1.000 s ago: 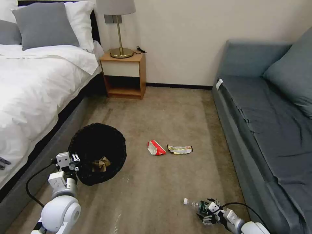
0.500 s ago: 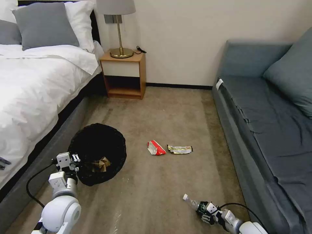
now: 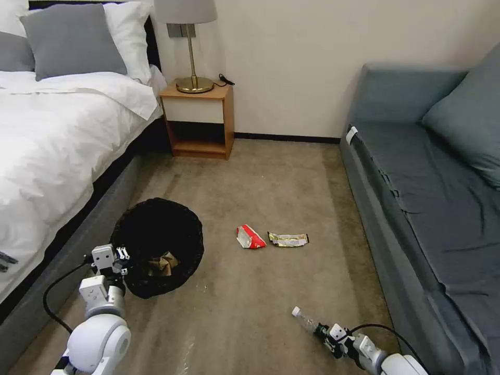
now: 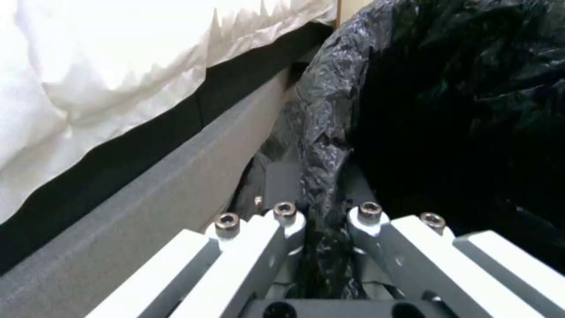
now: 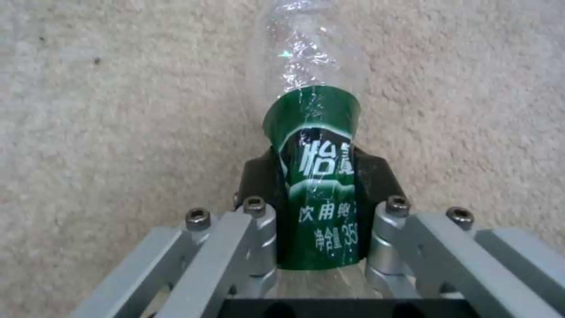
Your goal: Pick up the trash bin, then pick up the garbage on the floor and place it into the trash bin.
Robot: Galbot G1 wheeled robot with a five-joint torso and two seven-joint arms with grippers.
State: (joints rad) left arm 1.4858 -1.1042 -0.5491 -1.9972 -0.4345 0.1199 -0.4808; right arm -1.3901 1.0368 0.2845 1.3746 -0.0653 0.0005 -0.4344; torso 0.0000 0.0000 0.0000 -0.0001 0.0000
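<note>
Bottle (image 3: 304,320) first, nearest of all: clear plastic with a green label, lying low over the carpet (image 3: 271,291) with its long axis running from the right gripper (image 3: 329,336) away and leftward, white cap leading. The right arm reaches forward close to the floor, its jaws clenched on the labelled middle of the bottle (image 5: 318,194). To the left, the left arm stands up from below, wrist raised, and the left gripper (image 3: 117,258) has its jaws pinched on the black-bagged near rim of the trash bin (image 3: 156,245) beside the bed (image 3: 57,151). A crumpled brown paper bag (image 3: 160,263) lies inside. Farther out on the carpet, a red-and-white snack packet (image 3: 249,237) and a foil wrapper (image 3: 288,239) lie just beside each other, the wrapper stretched left to right.
</note>
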